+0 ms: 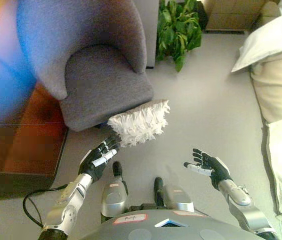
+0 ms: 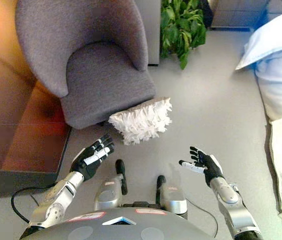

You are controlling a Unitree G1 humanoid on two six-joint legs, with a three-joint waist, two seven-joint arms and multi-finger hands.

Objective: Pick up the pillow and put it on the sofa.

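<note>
A white shaggy pillow (image 1: 140, 122) lies on the grey floor against the front edge of a grey armchair (image 1: 101, 80); it also shows in the right eye view (image 2: 142, 120). My left hand (image 1: 100, 157) is open, its fingertips just below the pillow's lower left corner, not holding it. My right hand (image 1: 207, 167) is open and empty, lower right of the pillow, a hand's width away from it. The armchair's seat is bare.
A green potted plant (image 1: 177, 27) stands behind the armchair's right side. A brown wooden table (image 1: 21, 145) is at the left. A bed with white and cream bedding (image 1: 281, 85) runs along the right edge.
</note>
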